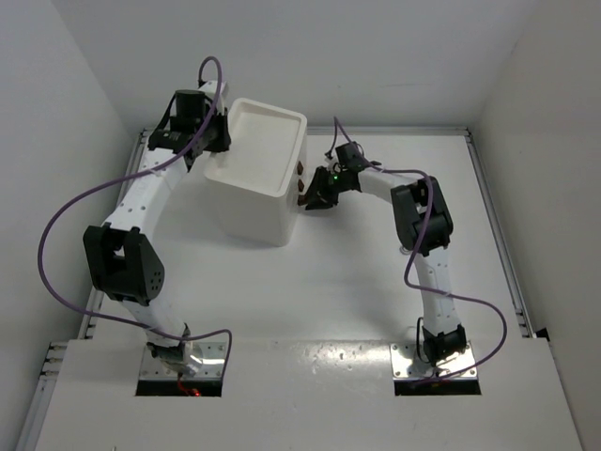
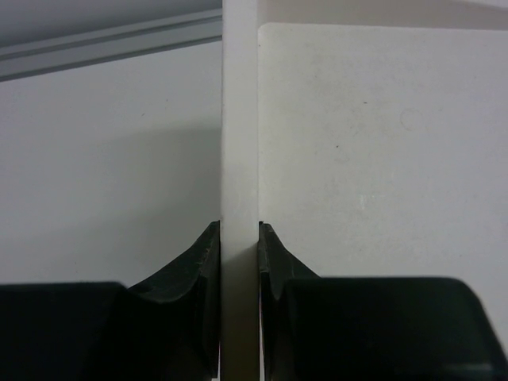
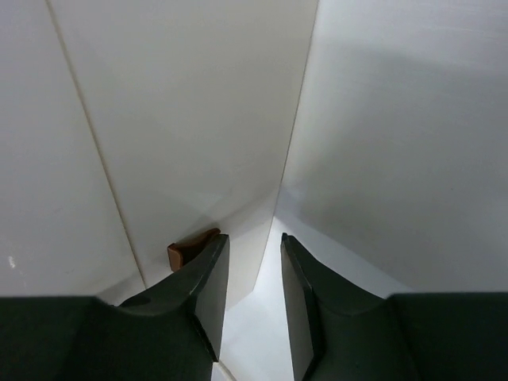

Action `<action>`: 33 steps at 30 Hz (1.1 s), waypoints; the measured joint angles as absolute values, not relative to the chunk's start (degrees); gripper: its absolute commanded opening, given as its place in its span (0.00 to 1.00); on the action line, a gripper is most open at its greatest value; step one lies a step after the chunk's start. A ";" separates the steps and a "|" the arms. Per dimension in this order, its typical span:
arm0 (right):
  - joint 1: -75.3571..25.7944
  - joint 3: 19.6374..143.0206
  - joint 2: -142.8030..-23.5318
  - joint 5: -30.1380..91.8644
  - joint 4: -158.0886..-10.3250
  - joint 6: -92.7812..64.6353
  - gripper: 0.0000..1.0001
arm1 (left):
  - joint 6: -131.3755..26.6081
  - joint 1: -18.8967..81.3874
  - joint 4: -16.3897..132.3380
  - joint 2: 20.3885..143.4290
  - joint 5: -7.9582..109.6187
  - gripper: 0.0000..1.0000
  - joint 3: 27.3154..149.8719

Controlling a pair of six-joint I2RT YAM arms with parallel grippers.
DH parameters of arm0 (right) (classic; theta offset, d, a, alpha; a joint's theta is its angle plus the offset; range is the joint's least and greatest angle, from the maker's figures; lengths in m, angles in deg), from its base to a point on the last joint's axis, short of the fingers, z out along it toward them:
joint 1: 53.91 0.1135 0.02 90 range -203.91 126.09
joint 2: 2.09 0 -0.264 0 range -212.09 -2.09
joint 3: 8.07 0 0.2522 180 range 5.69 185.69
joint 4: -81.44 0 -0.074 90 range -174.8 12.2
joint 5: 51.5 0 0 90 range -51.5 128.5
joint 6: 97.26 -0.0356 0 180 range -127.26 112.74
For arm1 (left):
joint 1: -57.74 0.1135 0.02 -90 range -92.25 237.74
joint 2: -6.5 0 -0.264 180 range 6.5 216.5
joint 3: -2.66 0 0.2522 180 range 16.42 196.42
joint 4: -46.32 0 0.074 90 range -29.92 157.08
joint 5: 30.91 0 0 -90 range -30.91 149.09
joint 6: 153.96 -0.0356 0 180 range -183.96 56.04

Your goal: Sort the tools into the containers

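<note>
The white drawer unit (image 1: 252,202) stands at the back middle of the table, its shallow top tray (image 1: 282,120) showing nothing inside. My left gripper (image 1: 212,134) is shut on the tray's left rim (image 2: 240,143), one finger on each side of the wall (image 2: 239,226). My right gripper (image 1: 314,195) is at the unit's right front, beside the red-brown drawer handles (image 1: 300,184). In the right wrist view its jaws (image 3: 252,238) stand apart with nothing between them; one handle (image 3: 189,248) sits just outside the left finger (image 3: 208,278). No pliers or wrenches are in view.
A grey metal rail (image 1: 488,207) runs along the table's right edge and another (image 2: 111,48) along the left. White walls close in the back and sides. The arm bases (image 1: 183,357) sit at the near edge.
</note>
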State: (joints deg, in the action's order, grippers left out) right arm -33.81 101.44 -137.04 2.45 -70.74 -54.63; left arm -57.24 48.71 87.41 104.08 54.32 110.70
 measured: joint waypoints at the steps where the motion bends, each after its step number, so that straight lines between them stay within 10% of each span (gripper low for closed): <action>1: -33.88 101.44 -137.04 2.49 -70.58 -54.68 0.40 | -57.09 48.62 87.34 104.10 54.47 0.00 110.68; 20: -42.31 91.49 -108.69 26.76 -68.18 -37.45 0.55 | -49.09 43.79 86.01 104.52 59.36 0.00 110.44; 24: -43.78 89.00 -103.01 36.59 -68.03 -34.92 0.75 | -46.82 41.45 85.18 104.78 61.07 0.00 110.44; 33: -49.31 83.30 -101.57 42.82 -64.66 -34.90 0.70 | -38.38 36.36 84.11 105.53 65.86 0.00 110.53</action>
State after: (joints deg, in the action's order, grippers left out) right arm -49.31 83.30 -101.57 42.82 -64.66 -34.90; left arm -38.38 36.36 84.11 105.53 65.86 110.53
